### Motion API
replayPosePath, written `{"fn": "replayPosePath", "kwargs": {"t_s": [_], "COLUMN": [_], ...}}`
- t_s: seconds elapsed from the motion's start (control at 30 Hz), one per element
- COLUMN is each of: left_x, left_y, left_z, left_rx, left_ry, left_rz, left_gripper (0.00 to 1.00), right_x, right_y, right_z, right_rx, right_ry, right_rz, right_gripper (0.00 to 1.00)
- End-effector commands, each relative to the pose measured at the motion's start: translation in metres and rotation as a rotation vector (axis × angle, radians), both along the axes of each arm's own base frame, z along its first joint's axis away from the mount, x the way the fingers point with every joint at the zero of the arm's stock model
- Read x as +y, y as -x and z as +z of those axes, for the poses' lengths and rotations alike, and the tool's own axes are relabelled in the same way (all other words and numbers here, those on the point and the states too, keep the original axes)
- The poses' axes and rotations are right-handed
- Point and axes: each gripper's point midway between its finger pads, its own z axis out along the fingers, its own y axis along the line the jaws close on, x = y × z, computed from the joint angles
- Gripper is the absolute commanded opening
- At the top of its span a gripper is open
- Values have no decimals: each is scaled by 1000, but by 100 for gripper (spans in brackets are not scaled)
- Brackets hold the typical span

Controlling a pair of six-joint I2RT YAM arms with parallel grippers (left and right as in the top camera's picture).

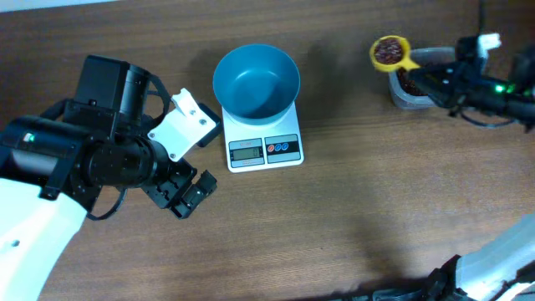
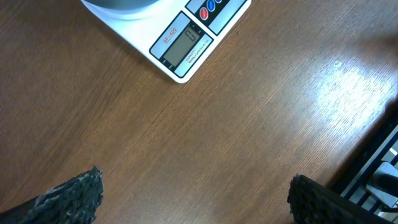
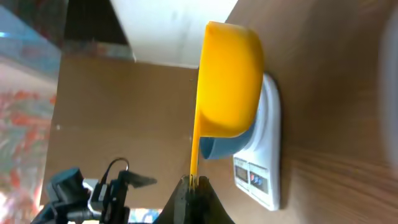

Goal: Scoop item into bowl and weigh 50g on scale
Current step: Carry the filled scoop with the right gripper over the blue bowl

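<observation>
While the overhead view sets the blue bowl (image 1: 256,81) on the white scale (image 1: 265,149) at upper centre of the frame, the beans (image 1: 387,50) fill the yellow scoop (image 1: 406,62) at upper right. It is just beside the clear tub (image 1: 411,94), which holds more of them. The right tool (image 1: 428,79) grips the scoop's handle over the tub. The left tool (image 1: 188,192) hangs at lower left, near the scale, above the counter (image 1: 334,217).

From the left wrist, the left tool (image 2: 196,193) stands wide, its dark fingers (image 2: 68,196) in the bottom corners with only counter (image 2: 217,137) between them. The scale (image 2: 183,46) shows its display at the top.

From the right wrist, the scoop (image 3: 227,81) shows its yellow underside at centre. Its thin handle runs down into the right tool (image 3: 193,190), clamped narrow on it. Behind it the bowl (image 3: 217,148) sits on the scale (image 3: 264,155) at right of centre.
</observation>
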Motion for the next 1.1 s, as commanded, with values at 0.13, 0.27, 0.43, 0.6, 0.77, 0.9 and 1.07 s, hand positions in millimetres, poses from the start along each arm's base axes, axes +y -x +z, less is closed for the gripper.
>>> {"fn": "replayPosePath", "kwargs": {"t_s": [0.13,0.27,0.43,0.6,0.77,0.9,1.07], "left_x": [0,0,0,0,0,0,0], "left_y": [1,1,1,1,1,1,1], "left_z": [-2,-2,-2,-2,-2,-2,-2], "left_rx": [1,0,0,1,0,0,1], "left_ry": [-8,-8,-8,-8,-8,-8,-8], "left_rz": [-12,-12,-12,-12,-12,-13,-12], "left_gripper": [99,99,99,99,99,99,99], "right_x": [70,87,110,153,177,176,176], "right_y": [2,-2,-22,-26,-20,-26,-30], "right_z": [17,20,30,42,39,34,30], "right_rx": [-67,-80,-119,-149,-147,-235,-345], "right_ry": [-72,-68,-55,-43,-28,35,97], "right_rz": [198,249,319,420,464,441,431], "right_gripper": [4,4,4,4,4,4,4]}}
